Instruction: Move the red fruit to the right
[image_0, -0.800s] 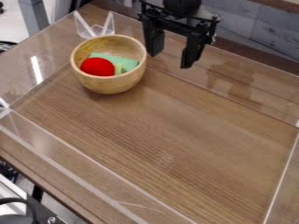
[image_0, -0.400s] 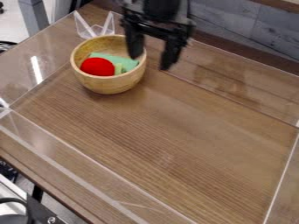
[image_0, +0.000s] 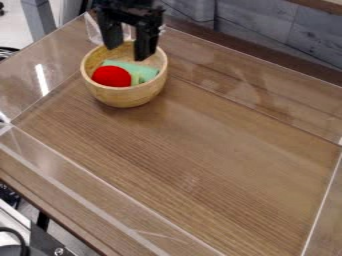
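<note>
The red fruit (image_0: 110, 76) lies inside a wooden bowl (image_0: 127, 95) at the upper left of the table, resting against a flat pale green block (image_0: 144, 72). My black gripper (image_0: 127, 44) hangs directly over the bowl's far side, pointing down. Its two fingers stand wide apart with nothing between them, just above and behind the fruit.
The bowl sits on a wood-grain tabletop (image_0: 201, 150) enclosed by low clear plastic walls (image_0: 27, 150). A grey panel wall runs along the back. The wooden surface stretches right and toward the front of the bowl.
The gripper has travelled left, from right of the bowl to directly above it, staying open. The bowl and fruit have not moved.
</note>
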